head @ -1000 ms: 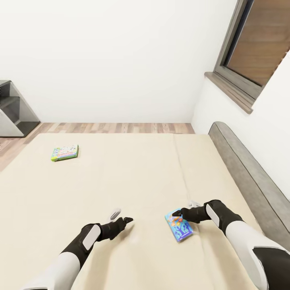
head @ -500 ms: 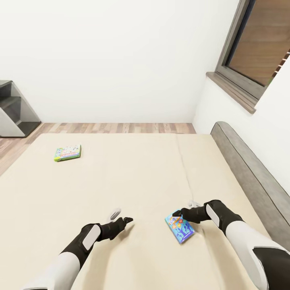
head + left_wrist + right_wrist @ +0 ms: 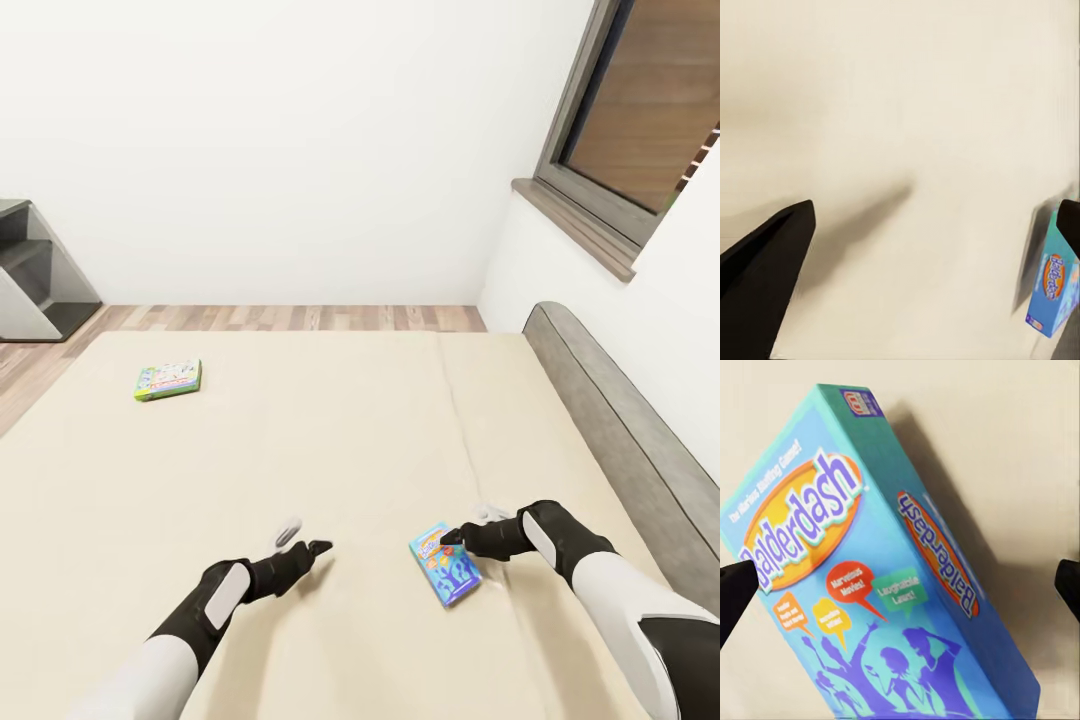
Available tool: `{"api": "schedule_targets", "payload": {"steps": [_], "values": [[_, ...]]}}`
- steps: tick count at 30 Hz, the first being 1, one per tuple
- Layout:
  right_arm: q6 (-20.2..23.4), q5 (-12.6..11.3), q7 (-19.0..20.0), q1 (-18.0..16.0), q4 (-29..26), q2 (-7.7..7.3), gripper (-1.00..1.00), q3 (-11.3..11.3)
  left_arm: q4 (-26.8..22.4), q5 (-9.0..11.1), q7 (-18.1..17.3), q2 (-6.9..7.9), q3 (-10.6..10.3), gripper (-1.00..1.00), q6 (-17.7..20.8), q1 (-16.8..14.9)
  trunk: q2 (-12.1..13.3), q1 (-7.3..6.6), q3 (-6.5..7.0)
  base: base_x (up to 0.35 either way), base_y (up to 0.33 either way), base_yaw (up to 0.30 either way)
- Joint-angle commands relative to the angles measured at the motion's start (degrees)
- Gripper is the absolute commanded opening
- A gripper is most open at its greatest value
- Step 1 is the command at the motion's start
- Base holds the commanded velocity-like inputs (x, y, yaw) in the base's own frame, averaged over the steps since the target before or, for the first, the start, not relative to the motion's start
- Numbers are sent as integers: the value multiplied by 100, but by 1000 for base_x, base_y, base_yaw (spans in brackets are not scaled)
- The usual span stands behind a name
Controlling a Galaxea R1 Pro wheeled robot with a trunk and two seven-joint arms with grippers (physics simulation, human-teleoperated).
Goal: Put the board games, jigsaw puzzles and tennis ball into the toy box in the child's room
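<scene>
Two board games lie on the bed (image 3: 330, 440). The small blue box (image 3: 445, 563) sits flat in the lower right of the head view, its long axis running from upper left to lower right, the "Balderdash" title end toward the upper left. The white-and-green box (image 3: 168, 379) lies flat in the upper left of the mattress, well apart, its long axis running nearly left to right.

The right gripper (image 3: 462, 531) hovers at the blue box's upper right edge, its fingers spread wide on either side of it in the right wrist view. The left gripper (image 3: 303, 537) hangs spread open over bare mattress, lower centre.
</scene>
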Motion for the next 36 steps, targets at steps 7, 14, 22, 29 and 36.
{"api": "schedule_targets", "payload": {"steps": [7, 14, 22, 29, 36], "values": [[36, -45, -15, -1, -6, -5, 100, 20, -12, -13, -263, -5, 39, 100, 35, -1, -2, 0, -4, 0, 0, 0], [36, -45, -15, -1, -6, -5, 100, 20, -12, -13, -418, -5, 39, 100, 35, -1, -2, 0, -4, 0, 0, 0], [36, -45, -15, -1, -6, -5, 100, 20, -12, -13, -418, -5, 39, 100, 35, -1, -2, 0, -4, 0, 0, 0], [36, -45, -15, -1, -6, -5, 100, 20, -12, -13, -418, -5, 39, 100, 35, -1, -2, 0, -4, 0, 0, 0], [36, -45, -15, -1, -6, -5, 100, 20, -12, -13, -418, -5, 39, 100, 35, -1, -2, 0, -4, 0, 0, 0]]}}
